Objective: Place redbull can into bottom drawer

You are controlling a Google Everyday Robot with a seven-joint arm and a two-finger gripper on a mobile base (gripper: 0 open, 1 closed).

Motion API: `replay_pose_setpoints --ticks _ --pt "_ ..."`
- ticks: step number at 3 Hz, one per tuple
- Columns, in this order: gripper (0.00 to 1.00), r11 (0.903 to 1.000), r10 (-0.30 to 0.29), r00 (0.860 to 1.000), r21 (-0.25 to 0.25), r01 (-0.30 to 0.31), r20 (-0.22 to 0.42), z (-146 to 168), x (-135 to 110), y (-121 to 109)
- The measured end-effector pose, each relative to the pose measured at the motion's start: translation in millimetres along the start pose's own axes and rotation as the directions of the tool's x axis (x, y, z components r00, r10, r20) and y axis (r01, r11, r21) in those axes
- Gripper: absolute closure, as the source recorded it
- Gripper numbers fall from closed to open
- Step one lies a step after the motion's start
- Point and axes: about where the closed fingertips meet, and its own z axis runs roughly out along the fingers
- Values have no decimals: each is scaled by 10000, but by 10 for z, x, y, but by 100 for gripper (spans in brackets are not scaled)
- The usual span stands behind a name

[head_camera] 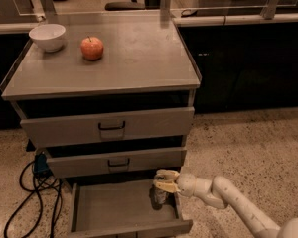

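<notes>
The redbull can point(159, 198) is a small dark metallic cylinder standing upright in the right part of the bottom drawer point(116, 207), close to its right wall. The bottom drawer is pulled out, a shallow grey tray with a plain front panel. My gripper point(163, 179) reaches in from the right, just under the middle drawer, and sits at the top of the can. Its pale fingers point(166, 173) are closed around the can's upper end. The can's lower end is at or near the drawer floor.
A grey cabinet point(139, 63) carries a white bowl point(47, 36) and a red-orange apple point(92, 47) on its top. The two upper drawers point(109, 128) with black handles are shut. Black cables point(35, 192) lie on the floor at the left. Speckled floor lies to the right.
</notes>
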Motion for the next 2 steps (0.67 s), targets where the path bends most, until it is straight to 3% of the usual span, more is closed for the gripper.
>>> replay_pose_setpoints --ticks 1,2 --pt "100 9968 755 9939 -335 -730 802 310 469 -124" --pt "100 9969 784 9934 -139 -775 836 283 558 -216"
